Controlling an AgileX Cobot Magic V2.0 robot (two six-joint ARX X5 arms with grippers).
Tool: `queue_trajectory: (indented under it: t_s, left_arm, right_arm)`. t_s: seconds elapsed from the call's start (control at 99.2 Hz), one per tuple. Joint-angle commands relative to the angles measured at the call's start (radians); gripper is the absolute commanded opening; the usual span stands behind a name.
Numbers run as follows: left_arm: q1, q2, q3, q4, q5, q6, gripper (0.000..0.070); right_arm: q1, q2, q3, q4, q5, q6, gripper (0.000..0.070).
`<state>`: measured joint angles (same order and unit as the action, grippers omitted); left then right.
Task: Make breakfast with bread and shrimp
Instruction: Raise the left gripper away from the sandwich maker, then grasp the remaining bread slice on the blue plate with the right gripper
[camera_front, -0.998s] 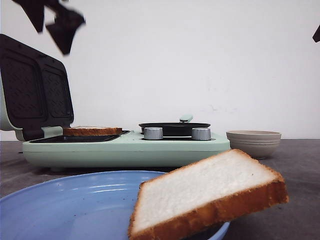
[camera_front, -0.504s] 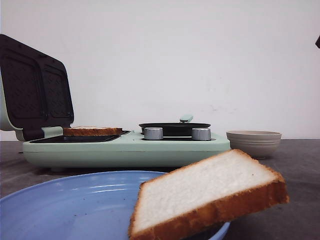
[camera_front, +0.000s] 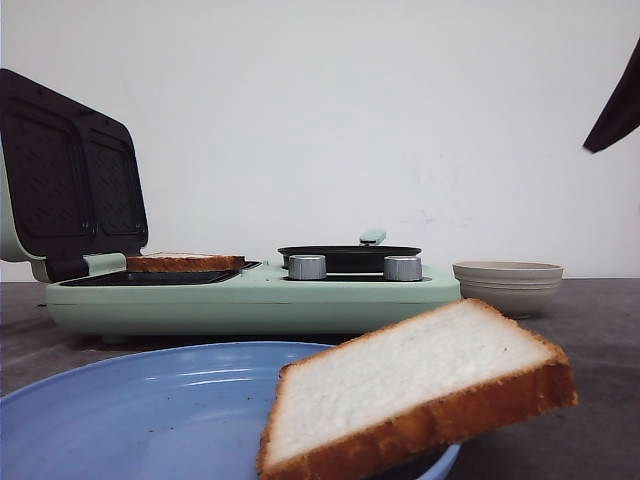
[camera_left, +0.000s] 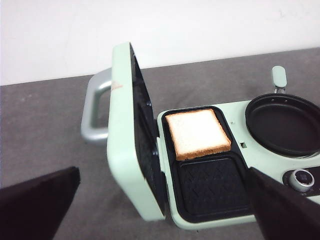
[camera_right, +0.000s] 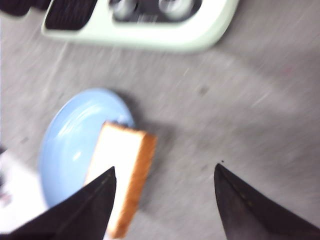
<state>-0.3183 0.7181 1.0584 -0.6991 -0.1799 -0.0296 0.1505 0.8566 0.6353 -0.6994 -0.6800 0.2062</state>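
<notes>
One bread slice (camera_left: 198, 133) lies in the sandwich maker's (camera_front: 250, 295) rear plate; second slice (camera_front: 415, 395) rests on the blue plate (camera_front: 150, 400) just before it, overhanging its rim; both grippers (camera_left: 165, 210) (camera_right: 165, 200) spread, empty; shrimp unseen; judged early.

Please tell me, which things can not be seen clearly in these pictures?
- Inside of the beige bowl: front view, hidden by its own rim, so no shrimp can be confirmed.
- Plate and bread slice: right wrist view, blurred.
- Right gripper: front view shows only a dark piece cut by the edge.
- Round pan: left wrist view, cut by the edge.
</notes>
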Motion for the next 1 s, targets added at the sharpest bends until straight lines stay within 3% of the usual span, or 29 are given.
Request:
queue_trajectory:
  t_s: [0.0, 0.232, 0.625, 0.746, 0.988]
  left_arm:
    - [-0.003, -0.028, -0.027, 0.019, 0.002, -0.034, 0.0700]
    - [-0.003, -0.131, -0.110, 0.017, 0.002, -0.069, 0.0700]
    - [-0.003, -0.137, -0.113, 0.044, 0.002, -0.069, 0.0700]
    - [-0.003, -0.137, -0.113, 0.040, 0.002, -0.069, 0.0700]
    - [-0.003, -0.137, -0.113, 0.041, 0.002, -0.069, 0.0700]
  right_arm:
    - [0.014, 0.040, 0.015, -0.002, -0.043, -0.005, 0.0379]
    - [0.101, 0.154, -0.012, -0.008, -0.112, -0.003, 0.0379]
    - [0.281, 0.247, -0.096, 0.059, -0.109, 0.031, 0.0390]
    - [0.304, 0.247, -0.134, 0.109, -0.113, 0.061, 0.0390]
    - [0.311, 0.247, -0.208, 0.287, -0.197, 0.165, 0.0390]
